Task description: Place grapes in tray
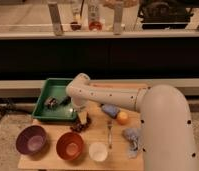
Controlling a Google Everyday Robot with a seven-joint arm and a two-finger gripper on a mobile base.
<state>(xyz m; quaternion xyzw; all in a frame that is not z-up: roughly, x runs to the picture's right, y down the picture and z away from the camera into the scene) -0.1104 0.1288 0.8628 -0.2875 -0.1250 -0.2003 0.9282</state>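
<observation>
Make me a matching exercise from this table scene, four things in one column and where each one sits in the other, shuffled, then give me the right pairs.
Things:
1. grapes
2. tray
3. purple bowl
4. orange ball

Places:
A. front left corner of the table
B. back left of the table, beside the arm's elbow
C. right of the blue object, near the arm
D. on the wood directly under the gripper, just outside the tray's near right corner

Pairs: 1-D, 2-B, 3-A, 4-C
</observation>
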